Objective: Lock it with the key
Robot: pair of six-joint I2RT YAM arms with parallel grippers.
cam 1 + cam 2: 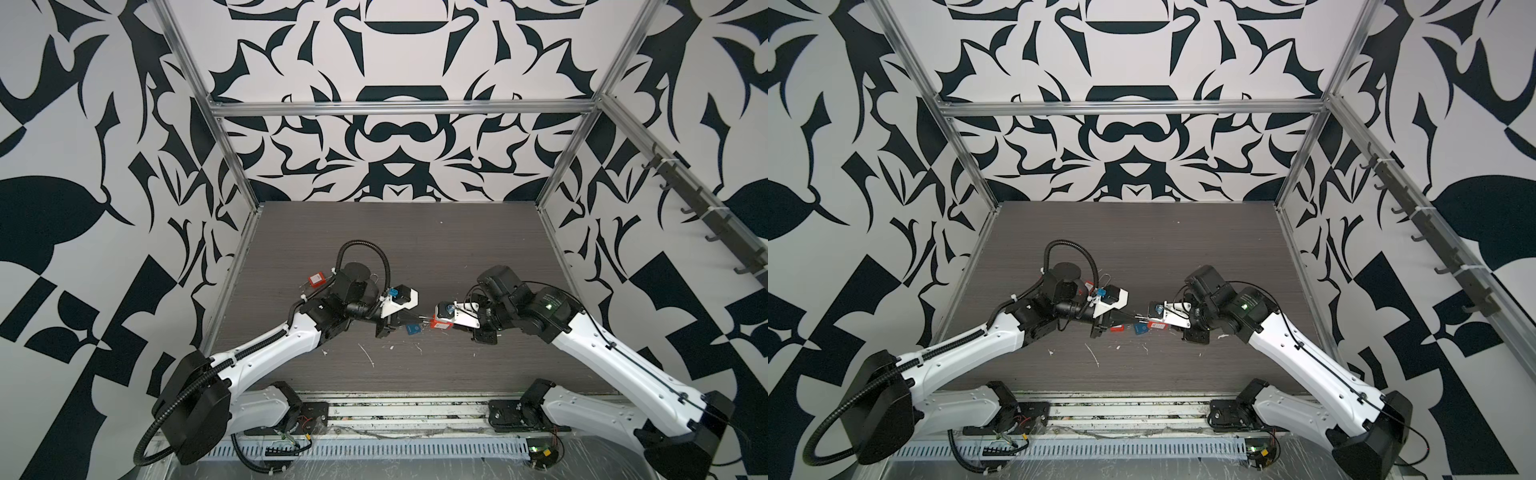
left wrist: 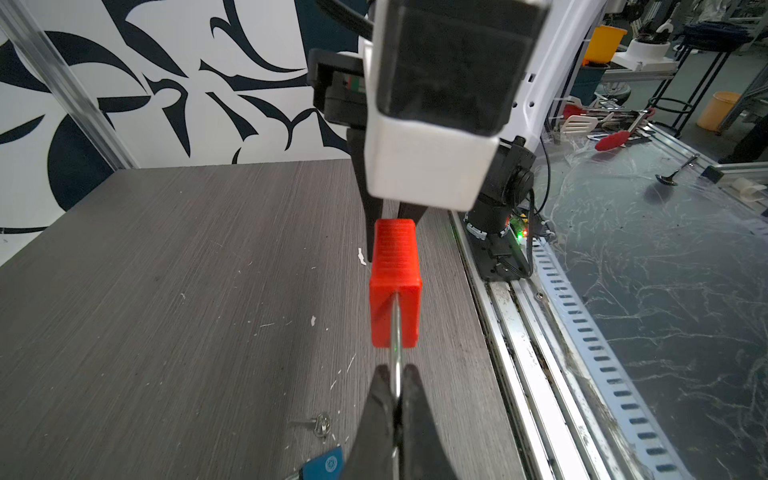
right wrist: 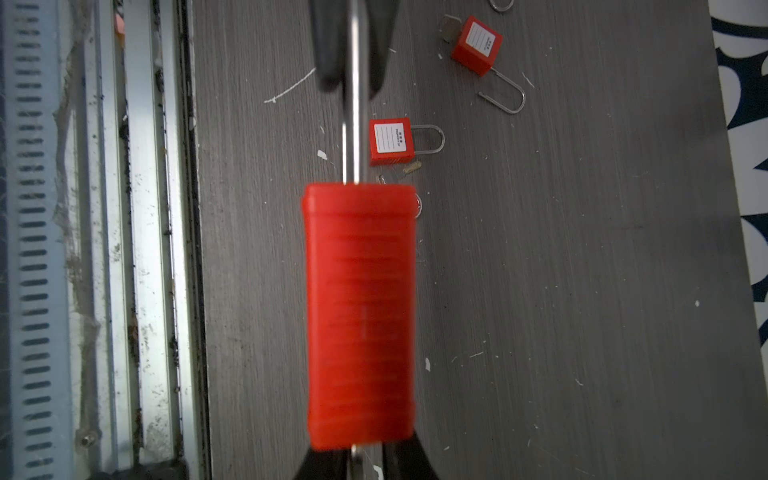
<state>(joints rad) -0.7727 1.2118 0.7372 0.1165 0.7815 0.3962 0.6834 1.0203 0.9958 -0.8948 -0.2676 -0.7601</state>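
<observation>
Lined white label (image 3: 389, 136) of the spare red padlock (image 3: 390, 158) was unreadably small, my left tool (image 2: 397, 374) pinched the steel shackle (image 3: 353, 137), my right tool (image 2: 392, 239) was around the key below its red plastic body (image 3: 360, 316).

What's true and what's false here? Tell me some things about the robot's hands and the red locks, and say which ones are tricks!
1. The left hand pinches the metal loop of a red padlock. True.
2. The right hand is far away from that padlock. False: its fingers are close by, around the key at the padlock's bottom end.
3. The held padlock lies flat on the table. False: it hangs in the air between the two hands.
4. Three more red padlocks lie on the table. True.
5. The left hand holds the blue tag. False: the tag lies on the table below the hands.
</observation>
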